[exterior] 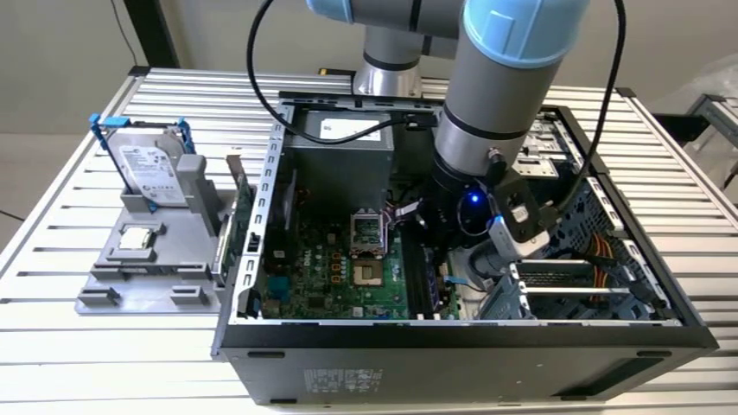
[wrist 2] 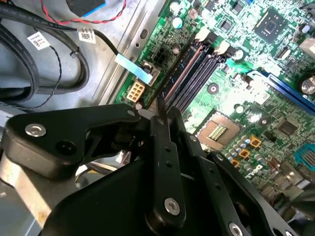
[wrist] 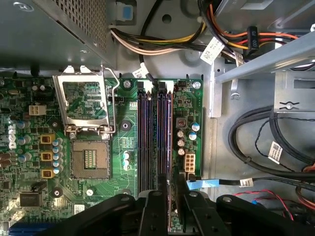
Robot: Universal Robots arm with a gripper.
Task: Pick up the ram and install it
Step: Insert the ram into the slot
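Observation:
My gripper (exterior: 444,249) reaches down inside the open computer case (exterior: 461,333), right over the motherboard's memory slots (wrist: 153,132). In both wrist views its black fingers (wrist: 150,211) are drawn together on a thin dark strip seen edge-on, the ram (wrist 2: 159,104), which pokes out just past the fingertips. The ram (wrist: 171,183) lines up lengthwise with the slot on the side nearest the blue-tagged cable and the white connector. The memory slots (wrist 2: 189,73) run away from the gripper (wrist 2: 165,118) toward the back of the board. I cannot tell whether the ram touches the slot.
On the exterior view's left a grey fixture (exterior: 116,285) carries a silver hard drive (exterior: 152,169) and a small square processor chip (exterior: 138,238). Inside the case are the open CPU socket (wrist: 88,157), the power supply (exterior: 340,156), black cable bundles (wrist: 256,142) and a drive cage (exterior: 576,285).

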